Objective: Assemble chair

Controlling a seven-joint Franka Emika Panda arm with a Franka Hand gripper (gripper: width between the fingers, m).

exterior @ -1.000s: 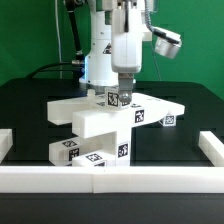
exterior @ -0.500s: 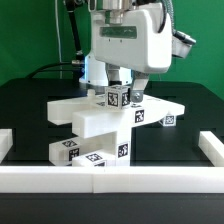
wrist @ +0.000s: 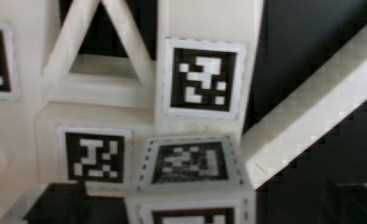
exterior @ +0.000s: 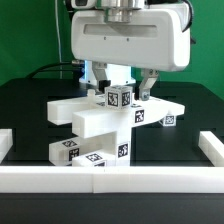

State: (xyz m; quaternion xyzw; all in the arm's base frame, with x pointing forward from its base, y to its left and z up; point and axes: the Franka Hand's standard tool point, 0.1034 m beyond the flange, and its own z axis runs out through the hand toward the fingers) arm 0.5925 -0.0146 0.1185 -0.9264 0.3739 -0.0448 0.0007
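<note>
Where the work sits: the chair point(exterior: 105, 122) stands as a part-built stack in the middle of the black desk point(exterior: 30, 105), inside the white border rail point(exterior: 110, 180) that runs along the front and both sides.
What looks done: a wide slab point(exterior: 70, 108) lies across a thicker block, with the lower blocks point(exterior: 92, 154) underneath, their tags facing outward. From where I stand these pieces look joined into one body, though I cannot see the joints themselves.
Piece in hand now: a tagged cube point(exterior: 120, 97) sits on top of the slab, near its middle.
End effector: the end effector point(exterior: 122, 86) hangs straight over that cube with its jaws spread wide, one on either side of it. It grips nothing; I cannot tell whether either jaw touches the cube.
Loose-looking part: a small tagged piece point(exterior: 168, 121) rests by the slab's end towards the exterior view's right; whether it is attached I cannot say.
Close-up: the wrist view is filled with tagged white faces point(wrist: 205, 78), blurred, so the parts are very near.
Progress, my guess: well along. A base and seat-like slab exist, and the slatted back and all four legs look to be in place.
Left to do: probably close on the cube, seat or move it, then fit whatever remains.
</note>
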